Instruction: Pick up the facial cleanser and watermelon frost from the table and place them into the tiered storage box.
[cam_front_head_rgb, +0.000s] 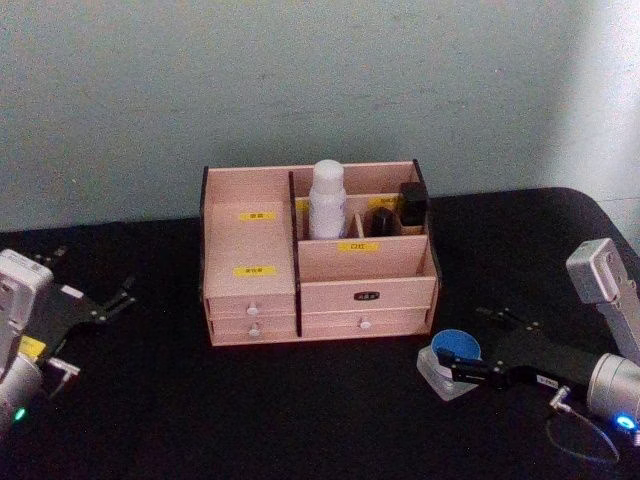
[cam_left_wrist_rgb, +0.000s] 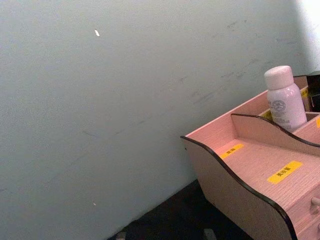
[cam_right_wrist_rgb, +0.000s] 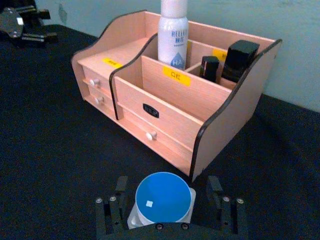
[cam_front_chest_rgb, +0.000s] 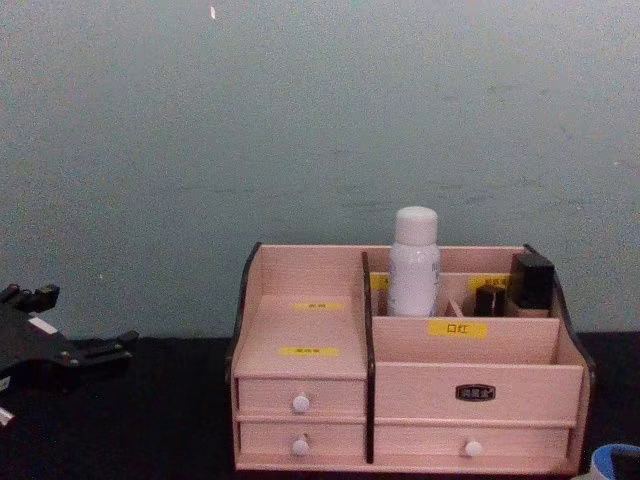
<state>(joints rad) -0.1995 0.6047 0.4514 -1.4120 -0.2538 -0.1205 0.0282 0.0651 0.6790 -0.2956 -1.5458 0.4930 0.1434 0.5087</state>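
The facial cleanser (cam_front_head_rgb: 327, 200) (cam_front_chest_rgb: 414, 262) (cam_right_wrist_rgb: 173, 42) (cam_left_wrist_rgb: 284, 100), a tall white bottle, stands upright in a rear compartment of the tiered storage box (cam_front_head_rgb: 250, 250) (cam_front_chest_rgb: 470, 365) (cam_right_wrist_rgb: 165, 105) (cam_left_wrist_rgb: 235, 190). The watermelon frost (cam_front_head_rgb: 455, 360) (cam_right_wrist_rgb: 162, 200) (cam_front_chest_rgb: 615, 462), a squat clear jar with a blue lid, sits on the black table off the box's front right corner. My right gripper (cam_front_head_rgb: 475, 347) (cam_right_wrist_rgb: 167, 186) is open, one finger on each side of the jar with a small gap to each. My left gripper (cam_front_head_rgb: 95, 330) (cam_front_chest_rgb: 80, 320) rests open at the table's far left.
Two small black bottles (cam_front_head_rgb: 413, 205) (cam_right_wrist_rgb: 239, 60) stand in the box's rear right compartments. The box's left tiers and its wide front compartment (cam_right_wrist_rgb: 165, 87) hold nothing. Black tablecloth (cam_front_head_rgb: 150, 420) surrounds the box; a pale wall stands close behind it.
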